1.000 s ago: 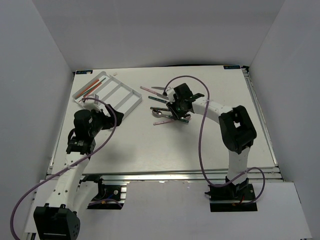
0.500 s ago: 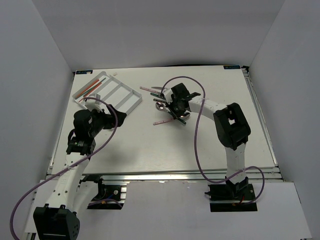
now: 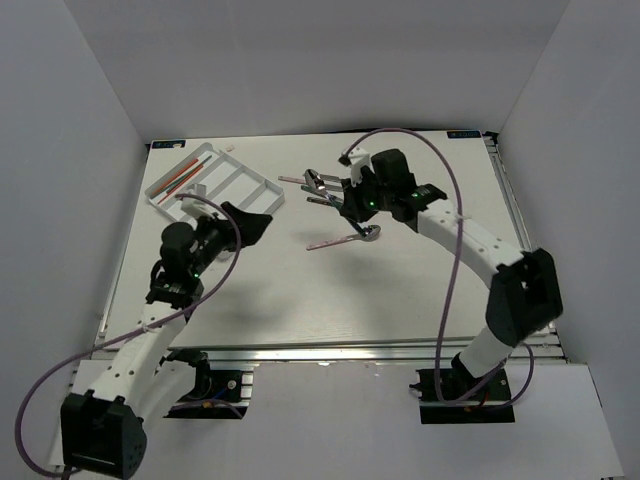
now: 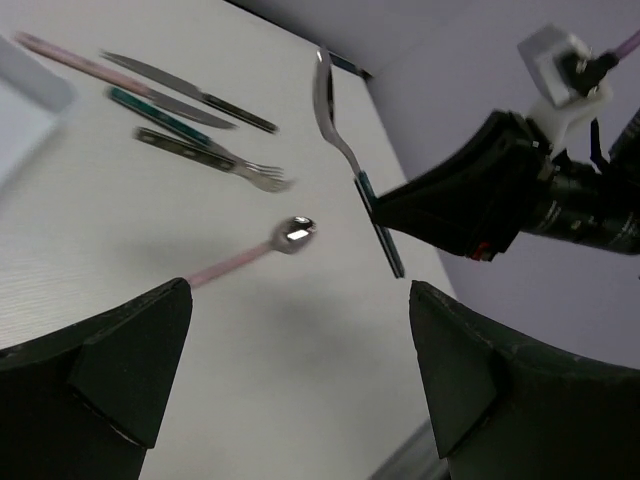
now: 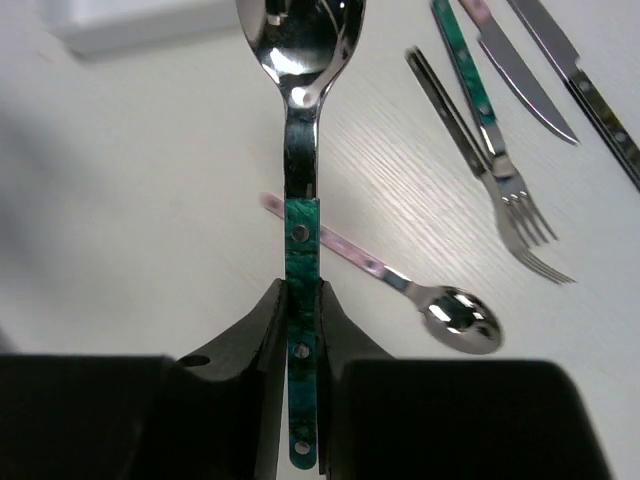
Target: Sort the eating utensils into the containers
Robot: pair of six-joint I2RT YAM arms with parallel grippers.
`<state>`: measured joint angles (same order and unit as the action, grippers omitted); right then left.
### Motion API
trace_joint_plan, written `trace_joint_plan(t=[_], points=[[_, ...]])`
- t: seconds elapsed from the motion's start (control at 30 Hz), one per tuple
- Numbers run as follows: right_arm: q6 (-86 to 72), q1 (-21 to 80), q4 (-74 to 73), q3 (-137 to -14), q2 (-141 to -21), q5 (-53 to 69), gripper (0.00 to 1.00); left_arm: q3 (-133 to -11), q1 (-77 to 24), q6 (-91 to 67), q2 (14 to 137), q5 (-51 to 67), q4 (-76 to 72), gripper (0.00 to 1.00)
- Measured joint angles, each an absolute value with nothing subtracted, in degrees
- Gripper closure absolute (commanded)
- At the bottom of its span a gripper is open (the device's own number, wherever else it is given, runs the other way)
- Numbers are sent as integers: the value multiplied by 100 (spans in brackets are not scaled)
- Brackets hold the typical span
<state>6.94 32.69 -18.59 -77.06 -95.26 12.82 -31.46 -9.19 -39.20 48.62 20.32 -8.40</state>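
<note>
My right gripper is shut on the teal handle of a spoon and holds it in the air above the table, bowl pointing away from the wrist. In the top view the right gripper hangs over the loose utensils. A pink-handled spoon lies under it on the table. Two forks and two knives lie beside it. My left gripper is open and empty, high over the table, facing the held spoon. The white tray holds red chopsticks.
The tray sits at the back left, its near corner just behind the left gripper. The loose utensils lie right of the tray. White walls close in the table on three sides.
My right gripper has risen from the pile with the teal spoon in it, and the arm has stretched out. My left gripper has swung right, toward the middle of the table.
</note>
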Motion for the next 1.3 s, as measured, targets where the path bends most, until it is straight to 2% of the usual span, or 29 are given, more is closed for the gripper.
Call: trace_joint_plan(t=[0.2,0.37,0.6,0.63,0.7,0.73,0.8,0.83,0.87,0.9,0.97,1.1,1.3], points=[[-919,3367,-871,-6949,-8436,1955,100,-3446,-2606,-4571,5813,1470,-1841,2],[-1656,3708,-565,-6589,-8075,2161,100,-3774,-3162,-4797,6464,1105,-2475,6],[-1957,4123,-399,-6589,-7832,2180,100,-4150,-3470,-4932,7004,777,-2744,44],[-1968,4156,-390,-6589,-7813,2180,100,-4191,-3479,-4932,7054,749,-2727,67],[-1999,4204,-349,-6589,-7800,2165,100,-4222,-3489,-4947,7107,679,-2674,89],[-1994,4217,-346,-6587,-7800,2110,83,-4239,-3492,-5015,7116,694,-2679,100],[-2034,4235,-351,-6580,-7804,2056,60,-4372,-3533,-4904,7105,550,-2401,100],[-2069,4239,-342,-6576,-7797,1986,44,-4545,-3542,-4731,7107,425,-2060,100],[-2060,4244,-338,-6565,-7778,1927,14,-4777,-3542,-4534,7109,250,-1667,100],[-2106,4211,-322,-6484,-7675,1785,11,-4991,-3520,-4329,7120,43,-1354,100],[-2060,4095,-360,-6219,-7325,1516,11,-5577,-3361,-3728,7170,-362,-589,100],[-2008,3743,-600,-5774,-6547,1098,11,-6716,-2421,-2206,7649,-563,231,100],[-1905,3562,-875,-5358,-5852,961,11,-8254,-1361,445,9620,-1942,438,100]])
